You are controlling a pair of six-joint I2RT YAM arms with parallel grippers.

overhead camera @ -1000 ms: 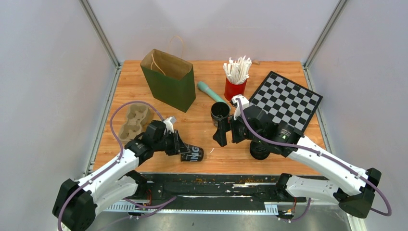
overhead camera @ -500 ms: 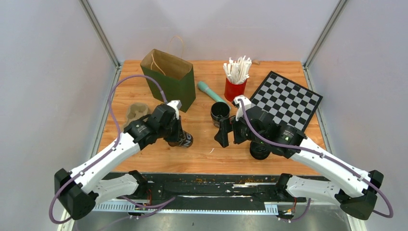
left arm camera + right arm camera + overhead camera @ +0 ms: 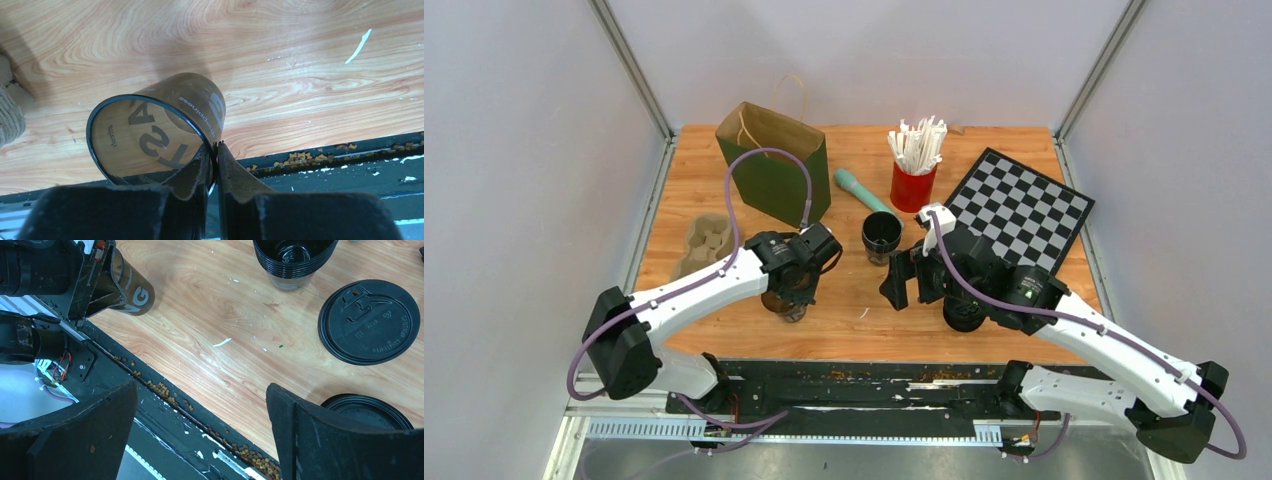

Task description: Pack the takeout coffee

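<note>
Dark translucent plastic cup (image 3: pixel 165 125), printed lettering, smooth round rim. It sits tilted near the front edge of the wooden table (image 3: pixel 694 180), left of centre. Left gripper (image 3: pixel 215 150) pinches the rim wall, one finger inside and one outside. Whether the base touches the wood: cannot tell. Bare grain surrounds the cup, with a pulp cup carrier (image 3: pixel 704 245) near its left. Right gripper (image 3: pixel 201 390) hangs with jaws spread wide, holding nothing, over open wood between the cup and a flat black lid (image 3: pixel 369 321). Nested cup stack (image 3: pixel 292 260) stands upright beyond, green paper bag (image 3: pixel 774 165) behind.

Two lids (image 3: pixel 369 321) (image 3: pixel 372 412), one single cup (image 3: pixel 150 131), one cup stack (image 3: pixel 882 232), one bag (image 3: pixel 774 172), one carrier (image 3: pixel 707 246)
</note>
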